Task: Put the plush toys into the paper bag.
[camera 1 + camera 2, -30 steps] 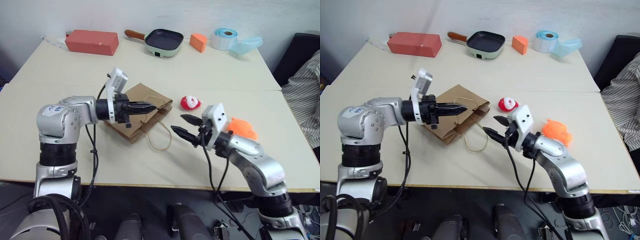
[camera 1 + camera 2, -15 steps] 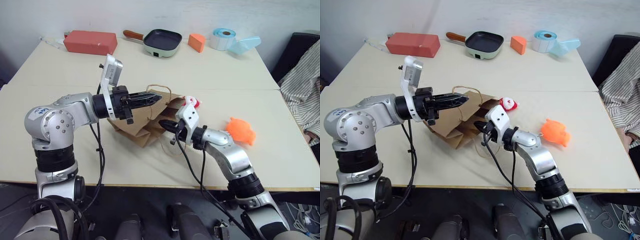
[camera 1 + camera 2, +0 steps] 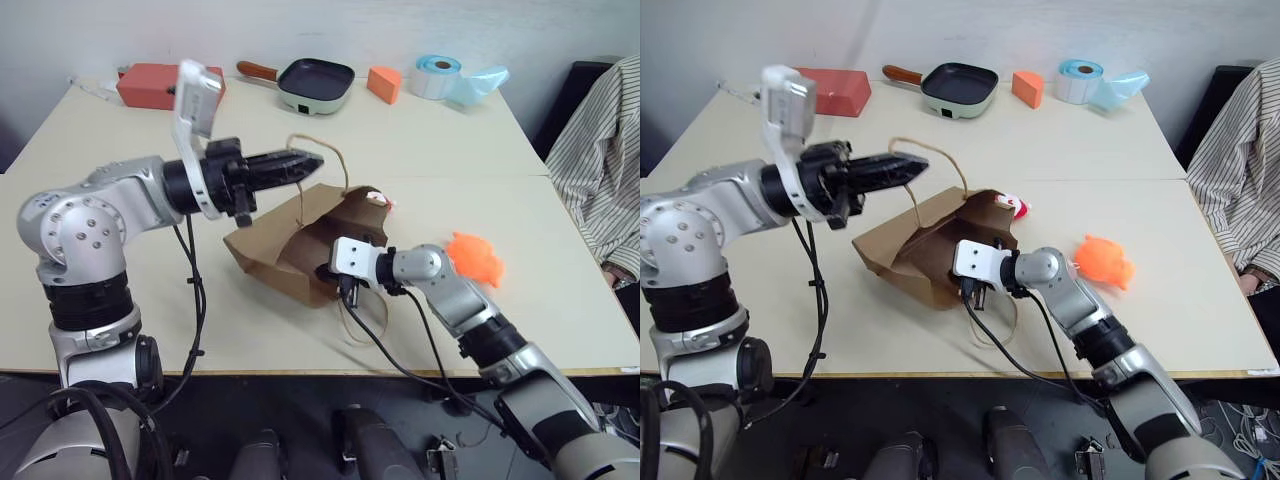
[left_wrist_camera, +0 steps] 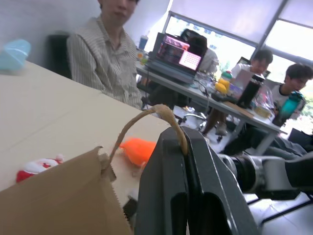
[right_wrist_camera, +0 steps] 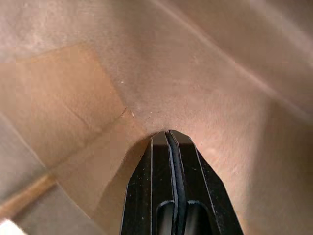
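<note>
Left gripper (image 3: 312, 158) is pinched on one cord handle (image 4: 146, 117) of the paper bag (image 3: 290, 245), holding its mouth up off the table (image 3: 130, 300). Right gripper (image 5: 168, 139), fingers together, is poked inside that bag. Red-and-white plush (image 3: 381, 198) sits just behind the bag, orange plush (image 3: 474, 257) lies to its right.

2 plush toys (image 3: 474, 257), 1 paper bag (image 3: 285, 250), 1 pan (image 3: 315, 83).

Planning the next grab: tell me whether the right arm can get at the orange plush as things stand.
Probably not right away. The right gripper is shut and pushed inside the paper bag, so it must back out first. The orange plush lies bare on the table beside that arm, nothing covering it.
</note>
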Available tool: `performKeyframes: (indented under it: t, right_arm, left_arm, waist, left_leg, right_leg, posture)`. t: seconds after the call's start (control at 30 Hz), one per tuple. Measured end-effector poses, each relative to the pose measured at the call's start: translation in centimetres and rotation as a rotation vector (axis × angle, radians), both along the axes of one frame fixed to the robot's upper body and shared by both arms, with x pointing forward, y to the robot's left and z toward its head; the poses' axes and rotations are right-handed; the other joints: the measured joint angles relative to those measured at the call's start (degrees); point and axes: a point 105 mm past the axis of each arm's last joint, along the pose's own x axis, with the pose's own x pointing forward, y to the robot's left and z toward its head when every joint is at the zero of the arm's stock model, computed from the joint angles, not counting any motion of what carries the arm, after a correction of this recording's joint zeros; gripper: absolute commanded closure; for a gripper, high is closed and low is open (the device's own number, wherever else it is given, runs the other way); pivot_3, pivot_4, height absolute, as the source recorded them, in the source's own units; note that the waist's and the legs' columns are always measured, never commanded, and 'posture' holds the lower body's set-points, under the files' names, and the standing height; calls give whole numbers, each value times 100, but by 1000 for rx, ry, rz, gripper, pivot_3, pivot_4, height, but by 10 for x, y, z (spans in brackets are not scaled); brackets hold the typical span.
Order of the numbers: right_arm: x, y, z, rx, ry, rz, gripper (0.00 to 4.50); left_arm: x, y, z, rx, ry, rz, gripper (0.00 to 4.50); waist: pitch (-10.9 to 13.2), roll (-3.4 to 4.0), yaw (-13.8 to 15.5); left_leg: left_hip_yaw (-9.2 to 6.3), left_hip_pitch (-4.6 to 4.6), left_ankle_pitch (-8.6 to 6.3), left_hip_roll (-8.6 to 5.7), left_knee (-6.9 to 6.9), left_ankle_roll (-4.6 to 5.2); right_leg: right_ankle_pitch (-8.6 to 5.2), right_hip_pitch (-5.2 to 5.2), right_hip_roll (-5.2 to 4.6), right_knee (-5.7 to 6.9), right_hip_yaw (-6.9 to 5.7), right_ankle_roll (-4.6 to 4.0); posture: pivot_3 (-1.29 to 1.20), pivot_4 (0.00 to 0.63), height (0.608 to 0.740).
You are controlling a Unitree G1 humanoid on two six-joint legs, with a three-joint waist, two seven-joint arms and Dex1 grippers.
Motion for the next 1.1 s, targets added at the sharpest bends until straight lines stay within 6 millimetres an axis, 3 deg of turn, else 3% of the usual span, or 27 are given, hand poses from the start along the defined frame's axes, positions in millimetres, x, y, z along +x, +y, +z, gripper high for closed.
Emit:
performKeyframes:
  t: [0.13, 0.37, 0.53, 0.73, 0.9, 1.03, 1.1]
  right_arm:
    - [9, 12, 14, -55, -85, 67, 4466]
    - [10, 31, -2, -92, -73, 125, 4466]
    - [7, 49, -8, 64, 177, 82, 4466]
    - [3, 53, -20, 223, 546, -22, 4466]
    - [1, 61, -3, 447, 829, -67, 4466]
    - [-1, 70, 16, 498, 877, -35, 4466]
    - [-2, 72, 11, 458, 847, -40, 4466]
  left_arm:
    - [-4, -2, 3, -20, -8, -29, 4500]
    - [-6, -4, 7, -58, 3, -41, 4500]
    - [-7, -6, 10, -91, 14, -50, 4500]
    - [-4, -1, 26, -125, -7, -35, 4500]
    - [-4, -1, 28, -124, -22, -32, 4500]
    - [-4, -1, 27, -126, -27, -34, 4500]
    - [-4, -2, 27, -127, -28, -34, 4500]
  waist:
    - [0, 0, -29]
    - [0, 0, -57]
    - [0, 0, -120]
    - [0, 0, -137]
    - [0, 1, -142]
    - [0, 1, -138]
    - [0, 1, -137]
  left_leg:
    - [0, 4, 2, 1, 0, -3]
    - [-2, 2, 2, 2, 2, -4]
    - [-5, 3, 4, 2, 3, -7]
    - [-7, 3, 6, 2, 2, -10]
    - [-8, 2, 6, 2, 2, -11]
    - [-10, 2, 7, 2, 1, -12]
    - [-10, 1, 6, 1, 1, -12]
  right_leg:
    - [0, 0, 1, 4, 0, 0]
    - [0, 0, 0, 5, -1, 0]
    - [0, 1, -1, 8, -4, 0]
    - [0, 0, -1, 10, -6, 0]
    - [0, 0, -1, 11, -7, 0]
    - [0, 0, -2, 10, -8, 0]
    - [0, 0, -2, 8, -8, 0]
  posture:
    - [0, 150, 740]
    - [0, 150, 740]
    - [0, 150, 740]
    - [0, 150, 740]
    - [0, 150, 740]
    - [0, 150, 740]
    - [0, 150, 740]
